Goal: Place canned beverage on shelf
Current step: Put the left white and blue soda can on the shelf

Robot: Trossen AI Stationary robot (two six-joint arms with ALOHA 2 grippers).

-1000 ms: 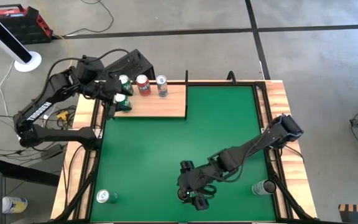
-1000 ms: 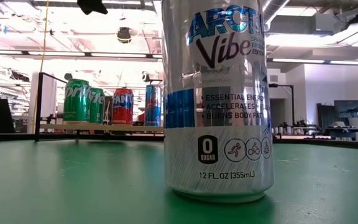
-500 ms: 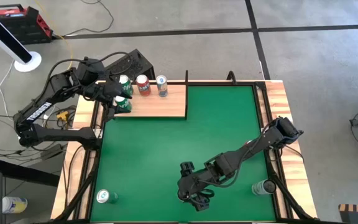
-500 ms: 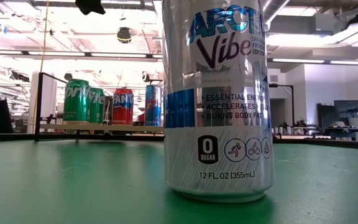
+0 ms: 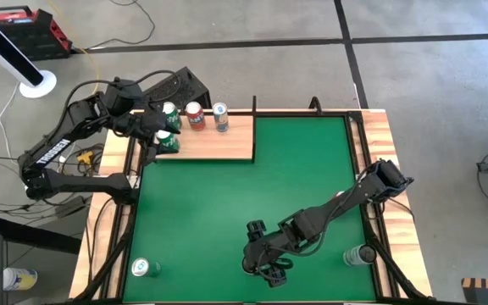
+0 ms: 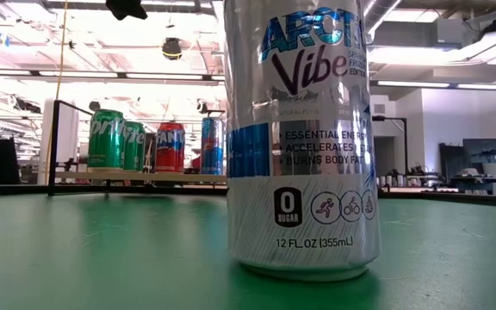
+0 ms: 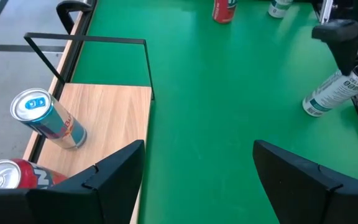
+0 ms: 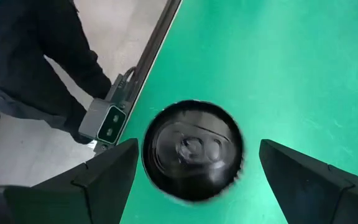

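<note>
On the pale wooden shelf point(image 5: 219, 142) at the green mat's point(image 5: 252, 195) far-left corner stand green Sprite cans point(image 6: 106, 138), a red Fanta can point(image 6: 170, 146) and a blue can point(image 7: 48, 118), with the left gripper point(image 5: 161, 134) open beside them. Near the mat's front edge, the right gripper point(image 8: 191, 180) hangs wide open above the tall silver "Arctic Vibe" can point(image 6: 301, 138), marked "0 sugar, 12 FL.OZ (355mL)", holding nothing.

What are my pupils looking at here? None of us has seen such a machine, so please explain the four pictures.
Two robot arms work at a table with a green mat. One picture looks straight down, one looks level across the table, two come from wrist cameras. The left gripper, open and empty, is by the wooden shelf, where green cans, a red can and a blue can stand. The right gripper, open, hangs over a silver can, the big one in the level picture. Nothing is held.
</note>
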